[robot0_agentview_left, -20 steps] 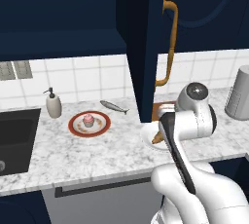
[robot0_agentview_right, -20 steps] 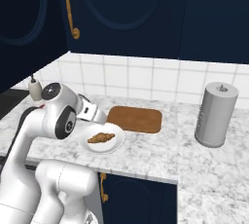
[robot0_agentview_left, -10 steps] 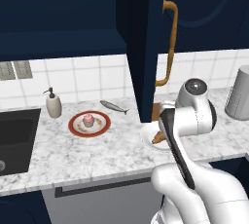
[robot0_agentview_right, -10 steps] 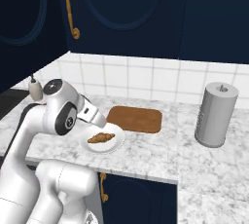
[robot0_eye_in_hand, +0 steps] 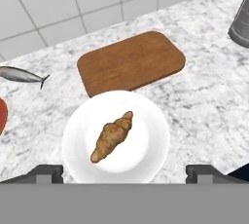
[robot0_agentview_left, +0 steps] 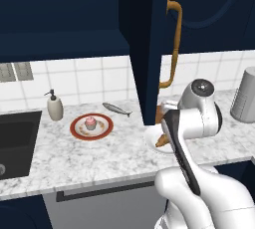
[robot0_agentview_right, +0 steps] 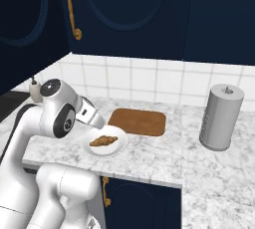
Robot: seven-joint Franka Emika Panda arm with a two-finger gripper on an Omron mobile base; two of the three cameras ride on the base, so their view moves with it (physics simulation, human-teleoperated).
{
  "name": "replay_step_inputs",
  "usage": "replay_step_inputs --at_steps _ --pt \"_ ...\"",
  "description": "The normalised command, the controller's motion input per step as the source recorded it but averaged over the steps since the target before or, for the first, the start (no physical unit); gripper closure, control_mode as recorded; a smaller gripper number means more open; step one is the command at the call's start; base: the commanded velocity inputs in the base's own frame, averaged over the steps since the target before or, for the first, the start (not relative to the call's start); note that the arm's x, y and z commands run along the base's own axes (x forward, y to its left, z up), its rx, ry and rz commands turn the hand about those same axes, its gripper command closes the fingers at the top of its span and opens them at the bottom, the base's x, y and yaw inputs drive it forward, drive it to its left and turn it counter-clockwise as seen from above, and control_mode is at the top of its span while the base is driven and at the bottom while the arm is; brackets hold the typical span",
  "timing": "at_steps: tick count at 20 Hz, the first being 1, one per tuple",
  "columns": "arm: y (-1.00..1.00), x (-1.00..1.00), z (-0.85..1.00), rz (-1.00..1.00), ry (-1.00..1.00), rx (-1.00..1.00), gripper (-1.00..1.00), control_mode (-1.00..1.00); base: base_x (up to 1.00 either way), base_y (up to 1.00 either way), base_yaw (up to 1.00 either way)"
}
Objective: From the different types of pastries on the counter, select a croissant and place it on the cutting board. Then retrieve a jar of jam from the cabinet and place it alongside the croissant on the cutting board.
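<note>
Kitchen, marble counter (robot0_agentview_left: 99, 153), sink (robot0_agentview_left: 15, 138), navy cabinet (robot0_agentview_left: 149, 34)

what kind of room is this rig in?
A rendered home kitchen, by the look of it: a marbled counter under a tiled backsplash, a dark sink with a soap dispenser beside it, navy cabinets with brass handles, and a croissant on a white plate.

Golden-brown croissant (robot0_eye_in_hand: 112, 137), white plate (robot0_eye_in_hand: 148, 157), brown cutting board (robot0_eye_in_hand: 131, 62), marbled counter (robot0_eye_in_hand: 209, 101)

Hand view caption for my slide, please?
Open hand above croissant on white plate, bare cutting board beyond.
</note>
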Motion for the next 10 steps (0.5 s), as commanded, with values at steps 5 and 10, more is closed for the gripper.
replay_step_inputs --at_steps 5,10 --pt "0.07 -0.13 -0.16 -0.03 -0.08 0.03 -1.00 -1.00 0.00 0.00 0.00" --pt "0.00 -0.03 -0.08 -0.05 -0.01 0.13 -1.00 -1.00 0.00 0.00 0.00"
